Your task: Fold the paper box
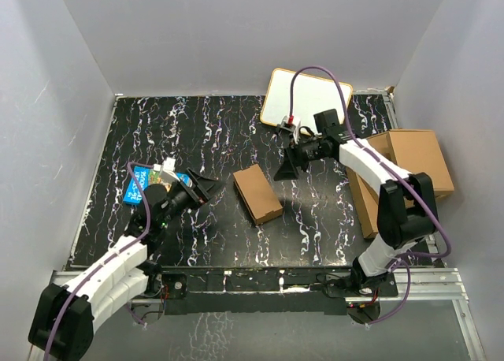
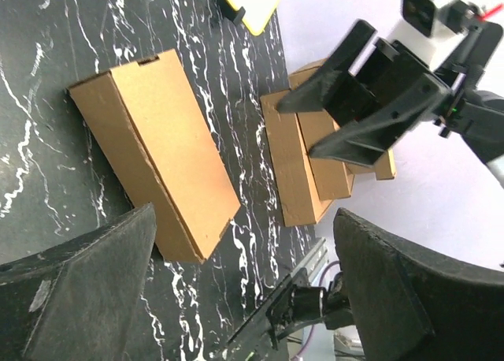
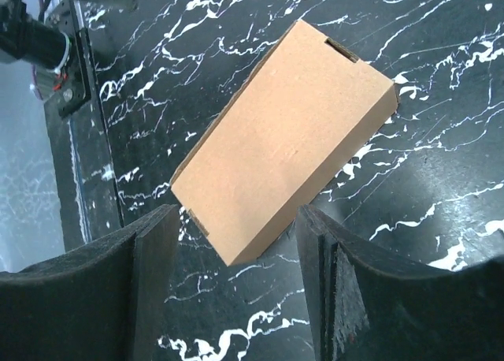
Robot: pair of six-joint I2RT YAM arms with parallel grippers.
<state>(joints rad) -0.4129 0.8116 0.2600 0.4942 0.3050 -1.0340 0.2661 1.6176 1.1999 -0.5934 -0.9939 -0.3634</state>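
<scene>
Black, white-veined counter (image 1: 197, 243) between pale walls: the paper box (image 1: 257, 193), closed into a shallow rectangle, lies flat near the centre, touched by neither arm. The left hand (image 1: 209, 187) and right hand (image 1: 285, 170) flank it (the left with fingers spread wide, the right part open, both holding nothing). Larger cardboard boxes (image 1: 409, 168) are stacked at right.

Plain brown paper box (image 1: 257, 193) on a black table (image 1: 157, 136) veined with white.
</scene>
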